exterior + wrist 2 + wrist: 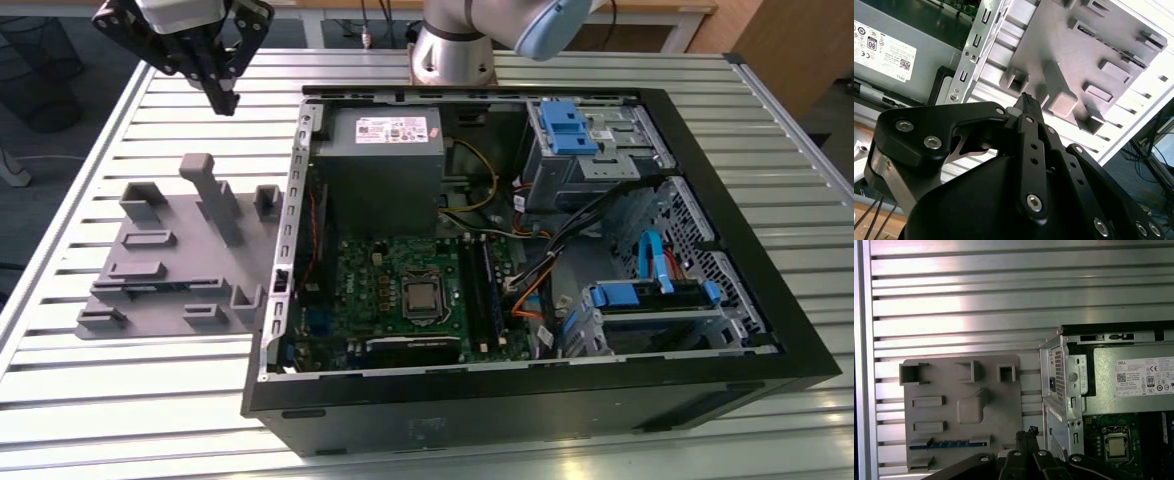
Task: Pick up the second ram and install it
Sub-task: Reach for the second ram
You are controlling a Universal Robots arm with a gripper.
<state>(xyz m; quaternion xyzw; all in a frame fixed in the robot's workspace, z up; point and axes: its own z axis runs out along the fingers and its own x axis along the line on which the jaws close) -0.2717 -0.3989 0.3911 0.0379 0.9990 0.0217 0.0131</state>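
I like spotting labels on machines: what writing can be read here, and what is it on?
White label on the grey power supply: fine print and marks, too small to read.
Ram stick in the grey fixture: blue strip, no legible text.
Motherboard: markings blurred.

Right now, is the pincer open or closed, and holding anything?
Pincer: closed, holding nothing; the second ram sits in the grey fixture.

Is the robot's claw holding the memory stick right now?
No: in the first wrist view the second ram sits in a slot of the grey fixture block, apart from the gripper.
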